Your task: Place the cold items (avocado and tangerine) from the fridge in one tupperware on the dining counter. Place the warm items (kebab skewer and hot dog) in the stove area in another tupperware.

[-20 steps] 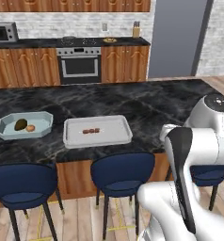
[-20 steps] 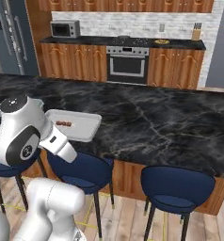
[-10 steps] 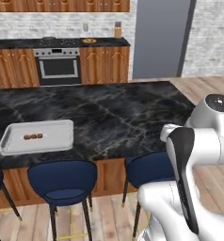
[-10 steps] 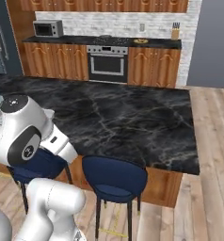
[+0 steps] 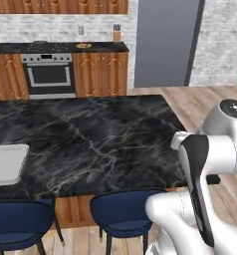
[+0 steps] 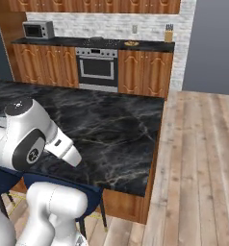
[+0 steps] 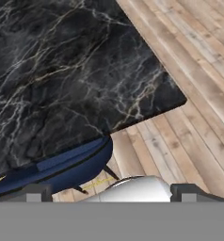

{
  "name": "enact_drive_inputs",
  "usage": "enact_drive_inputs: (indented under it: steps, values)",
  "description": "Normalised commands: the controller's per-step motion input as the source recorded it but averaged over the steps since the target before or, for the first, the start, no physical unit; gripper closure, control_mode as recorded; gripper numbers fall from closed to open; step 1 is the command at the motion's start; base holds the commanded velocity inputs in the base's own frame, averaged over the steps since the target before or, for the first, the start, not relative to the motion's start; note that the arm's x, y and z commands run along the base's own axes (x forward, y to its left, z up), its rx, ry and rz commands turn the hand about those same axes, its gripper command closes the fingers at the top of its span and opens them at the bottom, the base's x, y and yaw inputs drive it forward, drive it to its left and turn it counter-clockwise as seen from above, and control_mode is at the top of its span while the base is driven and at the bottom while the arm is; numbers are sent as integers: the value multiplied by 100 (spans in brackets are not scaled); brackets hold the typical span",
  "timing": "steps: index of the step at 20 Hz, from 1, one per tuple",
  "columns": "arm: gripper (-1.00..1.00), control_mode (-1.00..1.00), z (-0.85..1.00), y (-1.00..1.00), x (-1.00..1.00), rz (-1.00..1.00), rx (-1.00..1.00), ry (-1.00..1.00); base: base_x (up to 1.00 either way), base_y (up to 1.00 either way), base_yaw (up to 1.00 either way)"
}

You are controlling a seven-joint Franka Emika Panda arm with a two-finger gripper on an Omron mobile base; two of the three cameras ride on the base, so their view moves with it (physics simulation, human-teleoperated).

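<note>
Your gripper (image 7: pixel 111 190) is wide open and empty over the counter (image 5: pixel 90 134) corner; the stove (image 5: pixel 47 74) sits at 11 o'clock, well apart.

Glossy black marble dining counter with pale veins (image 5: pixel 90 134), matt light wood plank floor (image 6: pixel 198 158), smooth navy padded stools (image 5: pixel 123 214), warm brown wooden cabinets (image 6: pixel 145 72)

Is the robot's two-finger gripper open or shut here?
Open: in the hand view the two-finger gripper has its dark fingertips far apart, nothing between them.
</note>
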Motion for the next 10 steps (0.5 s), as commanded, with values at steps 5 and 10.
enact_drive_inputs:
  steps: [5, 10]
  values:
    - [-100, 100, 0, 0, 0, 0, 0, 0, 98, -95, 15]
    - [-100, 100, 0, 0, 0, 0, 0, 0, 97, -92, 18]
